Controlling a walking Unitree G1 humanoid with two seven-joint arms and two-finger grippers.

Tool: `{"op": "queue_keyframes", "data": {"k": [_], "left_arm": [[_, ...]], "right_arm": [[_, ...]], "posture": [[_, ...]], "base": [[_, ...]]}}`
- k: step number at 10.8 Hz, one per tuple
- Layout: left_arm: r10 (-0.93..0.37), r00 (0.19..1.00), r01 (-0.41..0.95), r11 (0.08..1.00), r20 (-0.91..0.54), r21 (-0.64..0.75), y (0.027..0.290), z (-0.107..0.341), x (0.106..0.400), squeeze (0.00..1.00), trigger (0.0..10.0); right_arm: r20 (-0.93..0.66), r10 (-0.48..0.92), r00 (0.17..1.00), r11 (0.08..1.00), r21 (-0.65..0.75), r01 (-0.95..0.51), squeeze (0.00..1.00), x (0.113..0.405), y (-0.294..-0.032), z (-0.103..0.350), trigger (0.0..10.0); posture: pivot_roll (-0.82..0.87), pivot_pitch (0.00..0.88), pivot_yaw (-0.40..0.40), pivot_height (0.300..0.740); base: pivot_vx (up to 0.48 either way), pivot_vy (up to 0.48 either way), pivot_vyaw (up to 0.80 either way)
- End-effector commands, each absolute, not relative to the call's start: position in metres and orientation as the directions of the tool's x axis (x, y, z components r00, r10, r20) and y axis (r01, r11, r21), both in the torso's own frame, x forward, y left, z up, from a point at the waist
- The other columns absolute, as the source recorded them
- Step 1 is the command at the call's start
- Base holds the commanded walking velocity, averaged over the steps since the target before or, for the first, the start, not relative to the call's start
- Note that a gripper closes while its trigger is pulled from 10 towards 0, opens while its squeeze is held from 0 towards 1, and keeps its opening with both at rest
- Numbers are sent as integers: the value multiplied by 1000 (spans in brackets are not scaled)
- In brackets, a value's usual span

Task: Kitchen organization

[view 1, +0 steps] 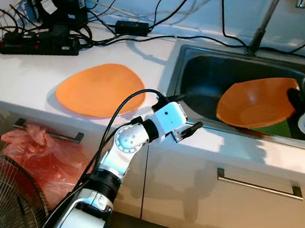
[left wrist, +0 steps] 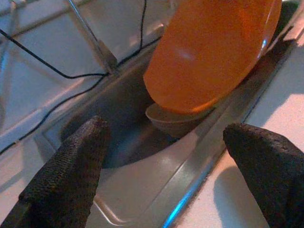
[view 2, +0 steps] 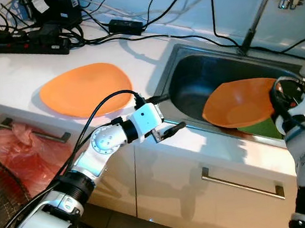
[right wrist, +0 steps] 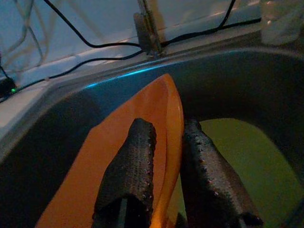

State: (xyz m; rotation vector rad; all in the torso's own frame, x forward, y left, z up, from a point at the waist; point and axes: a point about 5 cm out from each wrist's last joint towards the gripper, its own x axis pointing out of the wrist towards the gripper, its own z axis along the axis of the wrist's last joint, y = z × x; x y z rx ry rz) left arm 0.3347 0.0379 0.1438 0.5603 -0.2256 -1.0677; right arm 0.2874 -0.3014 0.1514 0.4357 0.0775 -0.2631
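Observation:
An orange plate (view 1: 258,102) hangs tilted over the steel sink (view 1: 203,74), its right rim pinched by my right gripper (view 1: 297,100). In the right wrist view one black finger lies on each face of that rim (right wrist: 173,142), shut on it. Beneath it lies a green plate (view 1: 279,129). A second orange plate (view 1: 99,90) rests flat on the white counter left of the sink. My left gripper (view 1: 189,129) hovers at the sink's front left rim, fingers (left wrist: 71,166) spread wide with nothing between them. A small grey bowl (left wrist: 175,121) sits in the sink under the held plate.
A power strip (view 1: 38,45) and tangled black cables lie at the back of the counter. The tap (view 1: 272,4) rises behind the sink. Cabinet handles (view 1: 259,187) face me below. A red plastic bag (view 1: 41,161) and a fan (view 1: 5,204) stand at lower left.

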Motion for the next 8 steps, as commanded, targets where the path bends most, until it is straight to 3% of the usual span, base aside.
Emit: {"op": "queue_keyframes", "data": {"k": [1,2,3,4,8], "left_arm": [[-888,449,778,335,-99,531,35,145,332,1000,10000],[-890,439,790,318,-122,524,36,144,332,1000,10000],[-891,432,800,306,-140,517,36,145,332,1000,10000],[-889,428,815,302,-163,496,35,148,334,1000,10000],[-890,436,830,341,-134,441,21,178,345,914,10000]], "right_arm": [[-120,-261,958,883,372,287,0,285,-307,153,0],[-143,-265,953,889,346,300,0,286,-307,147,0],[-153,-269,951,897,320,306,0,289,-307,144,3137],[-159,-286,945,911,259,320,0,293,-306,141,10000],[-161,-288,944,915,244,321,0,309,-285,126,10000]], "posture": [[189,20,-113,740],[191,25,-106,740],[193,29,-100,740],[194,32,-95,740],[203,34,-93,740]], "base": [[0,0,0],[0,0,0],[0,0,0],[0,0,0],[0,0,0]]}}
